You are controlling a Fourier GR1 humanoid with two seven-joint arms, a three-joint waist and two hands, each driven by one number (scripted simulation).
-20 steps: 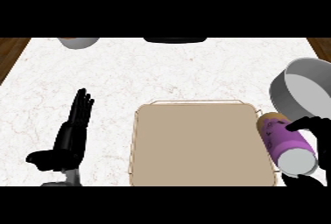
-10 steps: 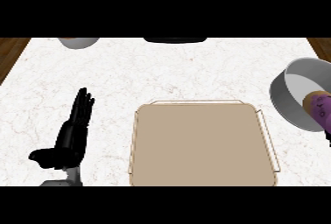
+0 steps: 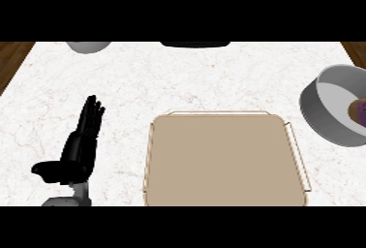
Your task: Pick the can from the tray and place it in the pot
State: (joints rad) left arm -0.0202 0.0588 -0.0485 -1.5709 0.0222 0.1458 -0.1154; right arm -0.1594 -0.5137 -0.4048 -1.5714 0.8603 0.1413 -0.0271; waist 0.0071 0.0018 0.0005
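Observation:
The grey pot [image 3: 325, 114] stands at the right edge of the white marble counter, partly cut off by the view. A purple can [image 3: 358, 110] shows inside it, against the right edge, only a small part visible. The tan tray [image 3: 223, 164] lies in the middle front with nothing on it. My left hand [image 3: 80, 145] rests open at the left of the tray, fingers straight and pointing away. My right hand does not show in the head view.
A grey bowl [image 3: 88, 46] sits at the counter's far left edge. A dark object [image 3: 195, 44] lies at the far middle edge. Brown wood shows past the counter's far corners.
The purple can moved right from beside the tray into the pot. My right hand, seen holding it earlier, has left the view. My left hand stayed still.

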